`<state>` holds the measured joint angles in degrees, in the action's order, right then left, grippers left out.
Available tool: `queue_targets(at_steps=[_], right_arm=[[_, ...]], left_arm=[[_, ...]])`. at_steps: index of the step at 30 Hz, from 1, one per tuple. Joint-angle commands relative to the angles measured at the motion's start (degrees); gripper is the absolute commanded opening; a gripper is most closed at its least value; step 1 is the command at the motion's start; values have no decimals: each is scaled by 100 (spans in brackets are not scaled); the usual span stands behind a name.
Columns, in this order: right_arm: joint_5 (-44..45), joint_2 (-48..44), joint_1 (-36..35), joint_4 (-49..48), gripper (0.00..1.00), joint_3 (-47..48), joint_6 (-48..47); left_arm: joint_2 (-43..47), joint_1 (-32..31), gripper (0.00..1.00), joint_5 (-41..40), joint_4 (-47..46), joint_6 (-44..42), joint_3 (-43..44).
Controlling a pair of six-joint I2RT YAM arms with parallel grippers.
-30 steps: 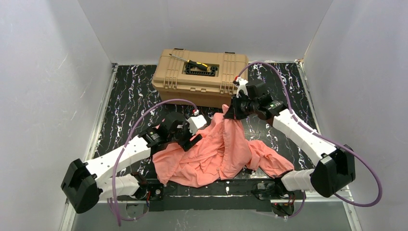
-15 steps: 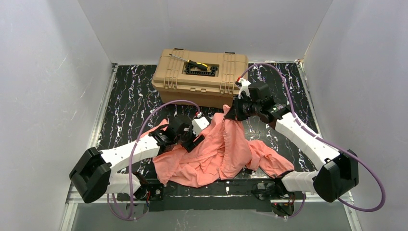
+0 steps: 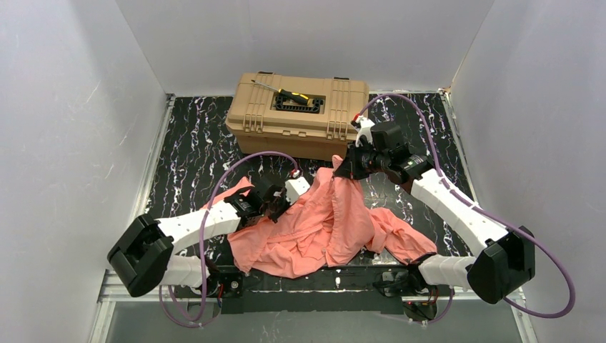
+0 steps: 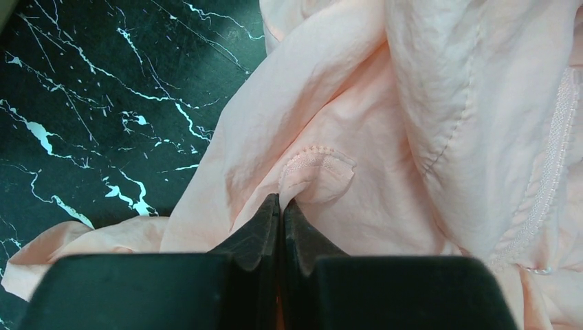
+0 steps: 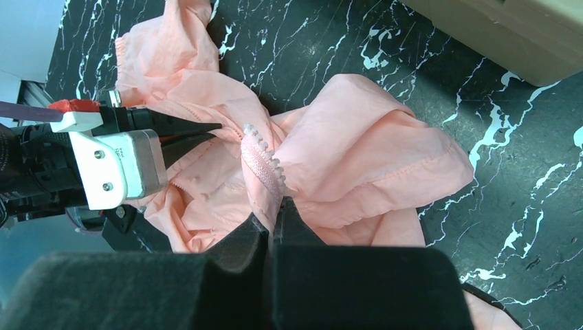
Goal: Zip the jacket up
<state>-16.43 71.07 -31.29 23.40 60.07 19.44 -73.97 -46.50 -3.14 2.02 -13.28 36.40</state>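
1. the jacket [image 3: 325,232] lies crumpled on the black marbled table [image 3: 189,153], near the front edge between the two arms. the tan toolbox [image 3: 300,114] sits behind it at the back of the table.
2. the right gripper [image 5: 275,210] has its fingers clamped together on the jacket's zipper edge. a strip of zipper teeth [image 5: 262,157] runs up out of the tips.
3. in the top view that pinched part of the jacket is drawn up into a peak at the right gripper, above the rest of the cloth and just in front of the toolbox.
4. the left gripper [image 4: 280,206] is low on the left side of the jacket. its fingers are pressed together on a fold of pink cloth, just below a small stitched tab [image 4: 316,168].
5. one sleeve [image 3: 400,239] trails off to the right on the table.
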Motion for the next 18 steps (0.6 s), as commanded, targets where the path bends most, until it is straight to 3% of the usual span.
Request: queue_targets(at_steps=[1, 4, 9, 18], right_arm=[[-18, -185, 0, -210, 1, -58, 14], [-92, -199, 0, -196, 1, -17, -71], [-783, -239, 0, -361, 1, 35, -211], [-3593, -450, 0, -1696, 1, -281, 462]], left_arm=[[271, 38, 0, 111, 154, -32, 110], [528, 128, 0, 398, 492, -105, 387], [1399, 475, 0, 1564, 1067, -456, 1025], [2887, 599, 0, 3509, 832, -2254, 1181]])
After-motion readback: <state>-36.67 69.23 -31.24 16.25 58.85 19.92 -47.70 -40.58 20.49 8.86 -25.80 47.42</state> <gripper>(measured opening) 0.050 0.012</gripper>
